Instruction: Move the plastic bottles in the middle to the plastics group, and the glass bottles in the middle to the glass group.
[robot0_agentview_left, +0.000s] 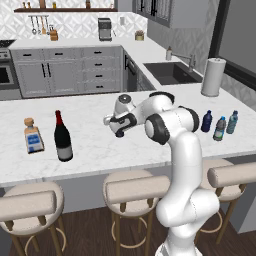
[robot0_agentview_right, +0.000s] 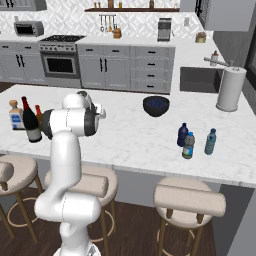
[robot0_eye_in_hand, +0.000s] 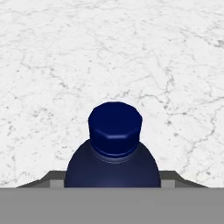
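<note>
Closest to the hand camera is the dark blue bottle (robot0_eye_in_hand: 113, 148), its blue cap facing me and its shoulders filling the gap between the fingers. Both grey pads (robot0_eye_in_hand: 52, 180) sit flush against its sides, so I read the gripper (robot0_agentview_left: 119, 131) as clamped on it, mid-counter (robot0_agentview_left: 90, 150). Whether its base is off the marble I cannot tell.

My plan is to lift straight up first, keep the bottle upright, then swing to the robot's right toward the plastics group (robot0_agentview_left: 219, 128) near the paper towel roll (robot0_agentview_left: 212, 76). I'd set it down just beside those bottles, not among them, since a nudge could topple one. On the far side, the wine bottle (robot0_agentview_left: 62, 137) stands beside the square bottle (robot0_agentview_left: 33, 138).
</note>
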